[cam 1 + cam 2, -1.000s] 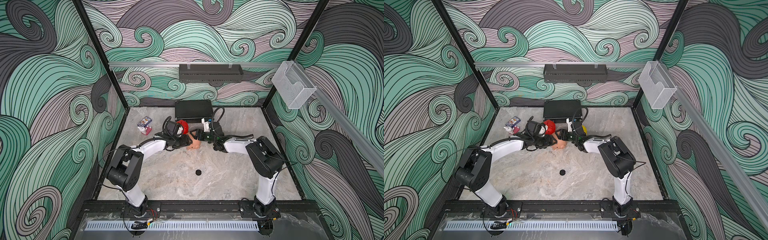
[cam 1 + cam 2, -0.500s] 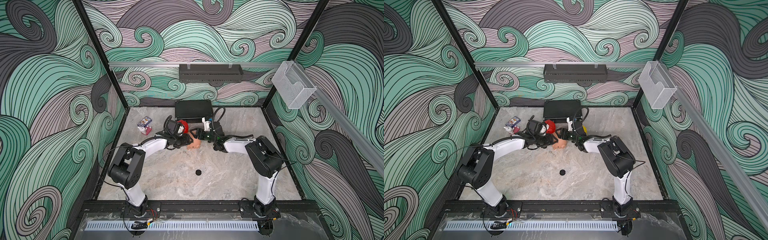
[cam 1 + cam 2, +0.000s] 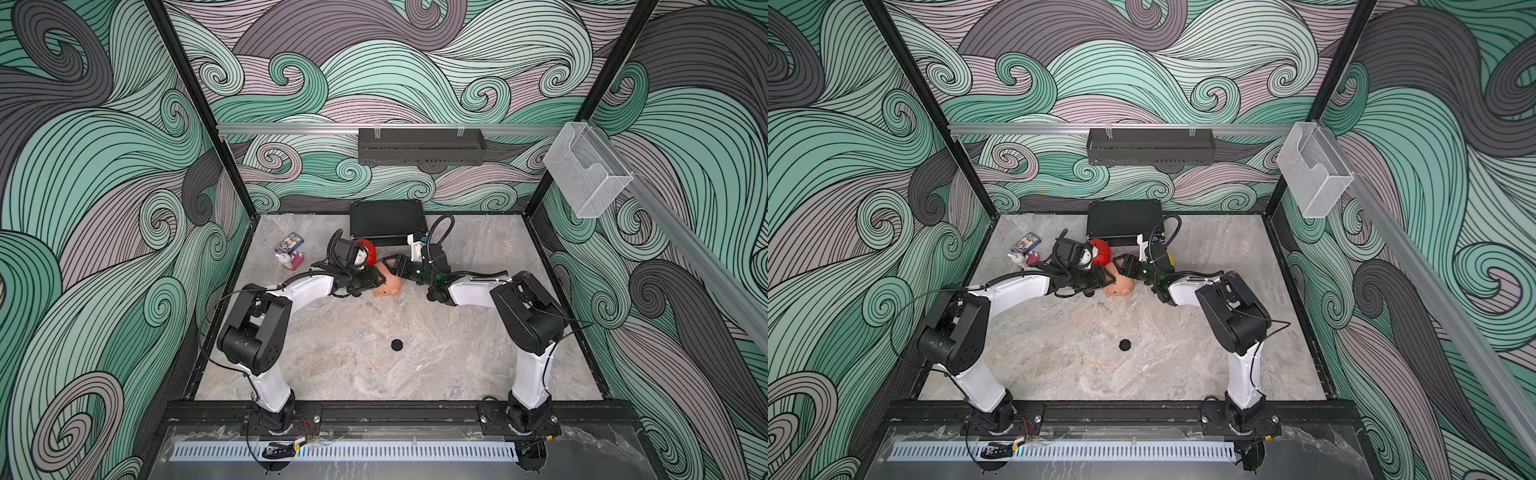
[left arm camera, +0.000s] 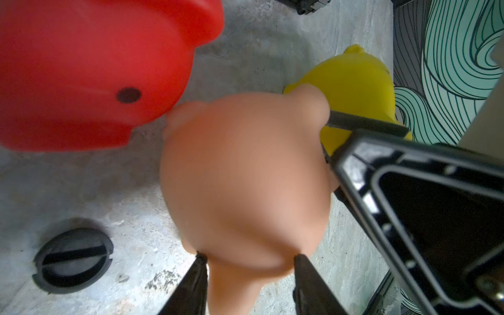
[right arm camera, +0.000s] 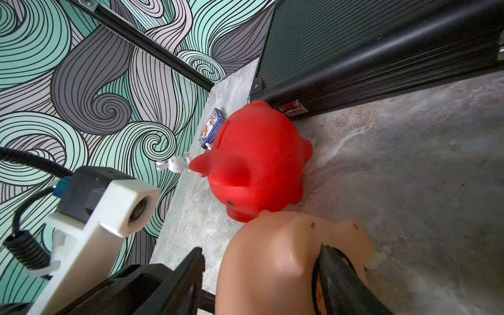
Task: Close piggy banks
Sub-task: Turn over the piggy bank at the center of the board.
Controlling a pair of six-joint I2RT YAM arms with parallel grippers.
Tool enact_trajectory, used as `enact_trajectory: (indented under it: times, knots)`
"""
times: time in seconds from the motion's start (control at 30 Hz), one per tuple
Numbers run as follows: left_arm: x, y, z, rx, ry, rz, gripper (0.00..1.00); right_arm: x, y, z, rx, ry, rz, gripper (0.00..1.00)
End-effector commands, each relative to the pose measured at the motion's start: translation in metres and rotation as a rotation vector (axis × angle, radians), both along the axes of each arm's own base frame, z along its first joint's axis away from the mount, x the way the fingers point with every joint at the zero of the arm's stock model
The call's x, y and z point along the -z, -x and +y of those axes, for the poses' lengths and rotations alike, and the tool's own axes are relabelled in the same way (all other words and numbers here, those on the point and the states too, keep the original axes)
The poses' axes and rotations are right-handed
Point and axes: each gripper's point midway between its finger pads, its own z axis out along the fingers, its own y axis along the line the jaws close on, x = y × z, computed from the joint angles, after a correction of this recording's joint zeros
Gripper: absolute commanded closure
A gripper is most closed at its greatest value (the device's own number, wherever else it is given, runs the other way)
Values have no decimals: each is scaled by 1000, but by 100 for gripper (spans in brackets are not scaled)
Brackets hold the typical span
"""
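The peach pig (image 3: 388,286) lies at the back middle of the table (image 3: 457,353), against the red pig (image 5: 256,158) and just beside the yellow pig (image 4: 354,81), directly between both end effectors, its long axis running roughly along the left one's reach. The left end effector (image 4: 251,263) is narrow, both tips on the pig's near end; the right end effector (image 5: 260,249) straddles it wider, one finger touching, one apart. Pig and arms sit practically where they were a second ago.
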Motion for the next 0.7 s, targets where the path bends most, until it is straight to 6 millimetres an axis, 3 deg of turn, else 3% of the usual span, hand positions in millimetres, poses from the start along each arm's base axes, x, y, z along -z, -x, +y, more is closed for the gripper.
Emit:
enact_trajectory:
  times: [0.0,0.3,0.4,0.67]
  knots:
    - [28,4,5,-5,-60,63,53,-23,24,23,-89,-90,11,33]
    - [35,3,7,-7,-63,79,56,-40,32,25,-95,-119,10,33]
    - [37,3,7,-8,-61,88,64,-46,37,28,-105,-121,-1,33]
    - [39,4,7,-7,-56,94,64,-49,39,26,-100,-101,-11,34]
